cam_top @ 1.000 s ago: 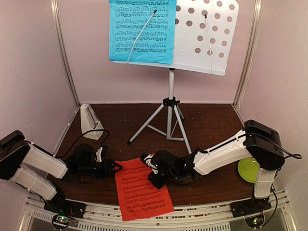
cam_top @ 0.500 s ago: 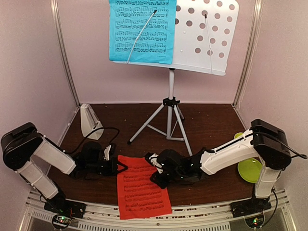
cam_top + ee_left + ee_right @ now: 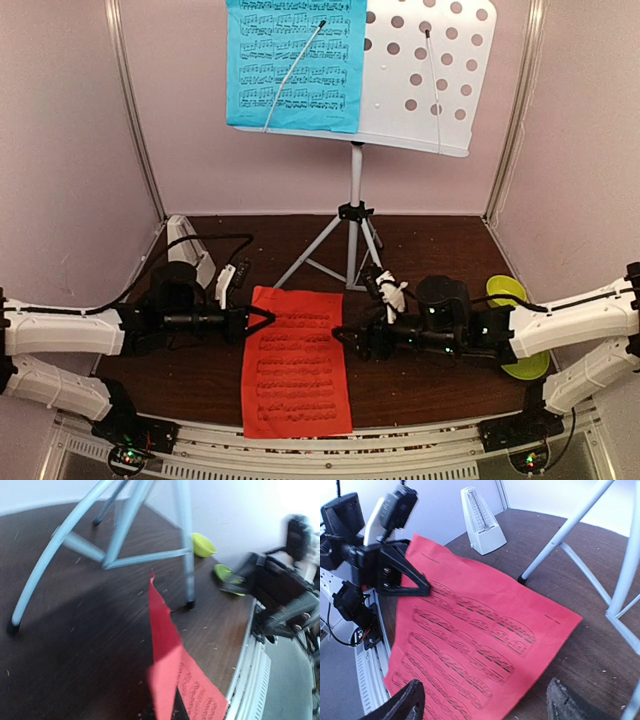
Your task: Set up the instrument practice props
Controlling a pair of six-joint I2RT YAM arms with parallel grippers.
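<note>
- One dark brown table carries everything, and the music stand rises from its back middle.
- One white perforated desk tops that stand, tilted back on a single pole, with the tripod legs spread on the wood below.
- Two white arms come in low from either side of the stand. The left arm comes from the left and the right arm from the right, and both end in front of the legs.
- The red sheet is held up off the table by the left gripper, printed side up, in front of the stand's legs, a little to their left. Its near end reaches the table's front edge.
- The blue sheet stands on the left half of the stand's desk, printed side out.
- The left gripper is left of the stand's legs and in front of them, clenched on the red sheet's left edge.
- The right gripper is in front of the stand's legs at the sheet's right edge, fingers spread wide with nothing between them. I cannot tell whether it touches the paper.
- The yellow-green plate sits well right of the stand's legs, partly under the right arm.
- The white pyramid metronome stands upright left of the stand's legs, behind the left arm.
- The yellow-green bowl sits right of the stand's legs, just behind the plate.
</note>
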